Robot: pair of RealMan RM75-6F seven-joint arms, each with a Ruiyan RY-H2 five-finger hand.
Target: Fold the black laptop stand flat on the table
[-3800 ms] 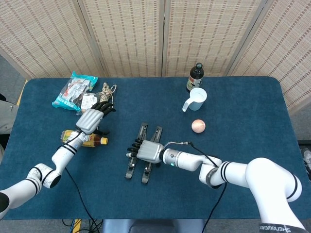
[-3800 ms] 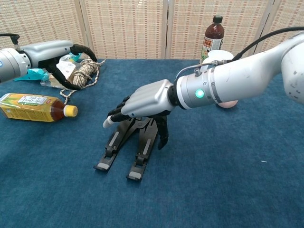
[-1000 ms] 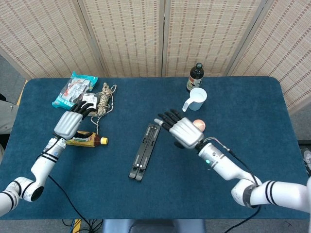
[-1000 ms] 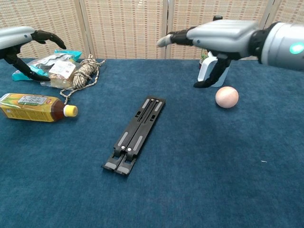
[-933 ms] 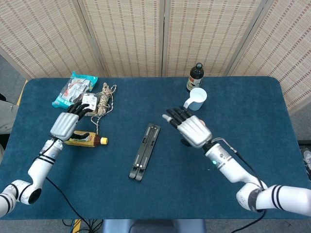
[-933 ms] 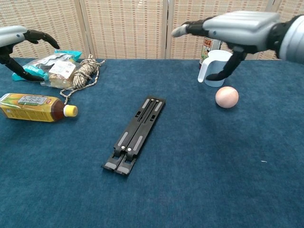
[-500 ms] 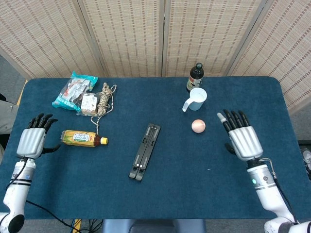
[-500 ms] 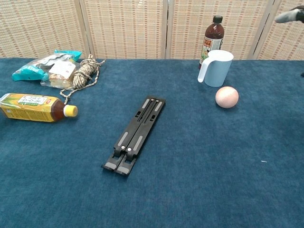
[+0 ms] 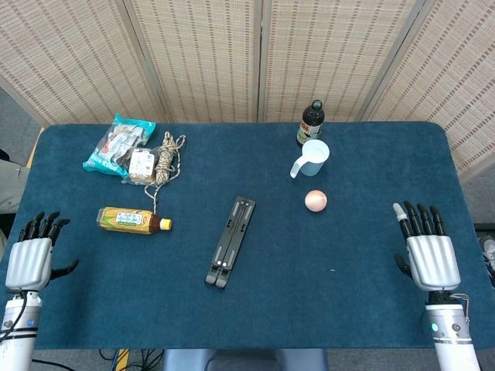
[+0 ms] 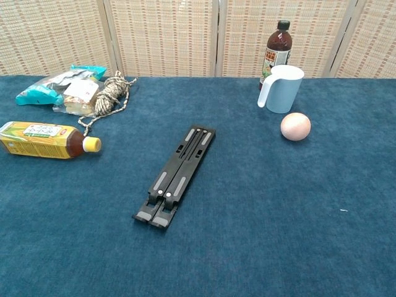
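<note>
Hands come first: your left hand (image 9: pixel 29 261) and right hand (image 9: pixel 431 259) sit at the near table corners, fingers spread, holding nothing. Farther out, mid-table, the black laptop stand (image 9: pixel 231 240) lies flat. It looks stiff, thin and light; grab its long sides.

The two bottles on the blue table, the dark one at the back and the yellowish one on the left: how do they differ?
The dark glass bottle with the black cap stands upright behind the pale blue mug; the yellow-labelled tea bottle with the yellow cap lies on its side, cap pointing toward the table's middle. The dark bottle's contents look almost black, the tea bottle's amber. Both are capped and no hand touches them.
</note>
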